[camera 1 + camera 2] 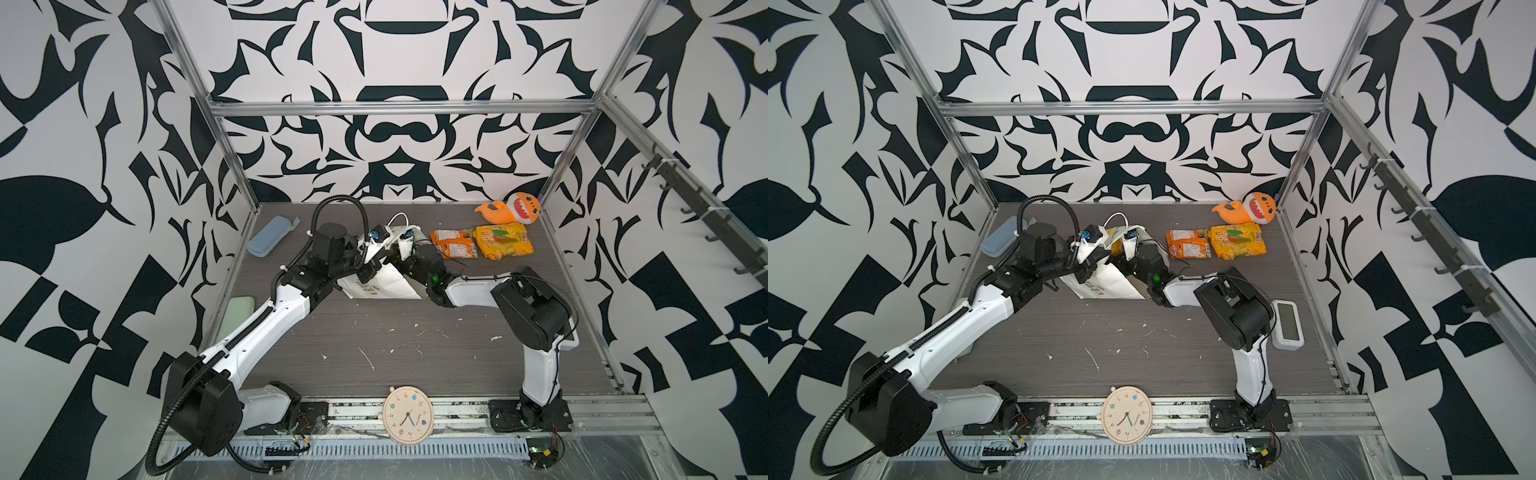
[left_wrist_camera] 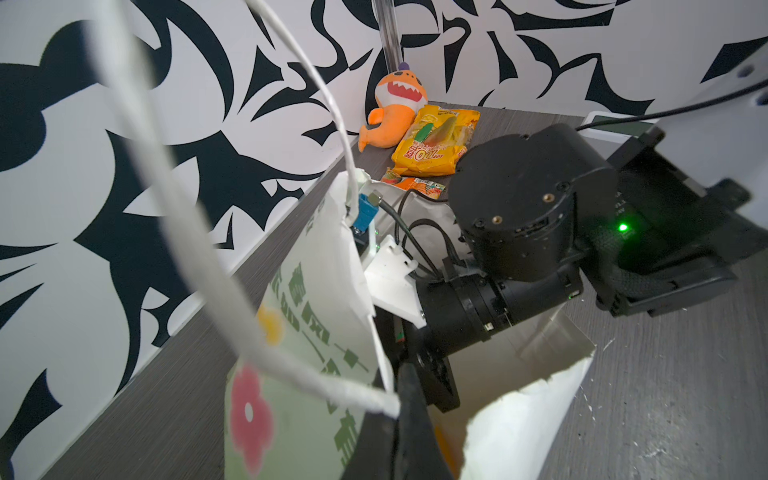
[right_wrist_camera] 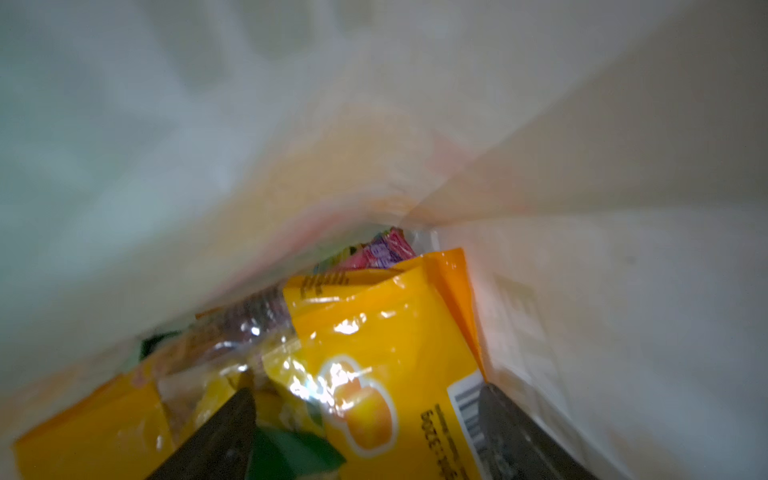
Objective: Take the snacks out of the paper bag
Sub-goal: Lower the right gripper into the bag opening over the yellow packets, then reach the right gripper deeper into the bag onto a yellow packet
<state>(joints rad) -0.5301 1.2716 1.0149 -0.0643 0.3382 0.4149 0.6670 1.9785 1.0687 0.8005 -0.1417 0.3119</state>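
My left arm stretches forward and inward toward the middle, the left gripper pinched fully together. My right arm folds at the elbow and reaches inward, wrist tipped down, the right gripper with its fingers spread wide.

- Right gripper: its fingers run off the picture's lower edge; in both top views the paper bag hides it.
- Purple packet: blurred, mostly behind the yellow packet.
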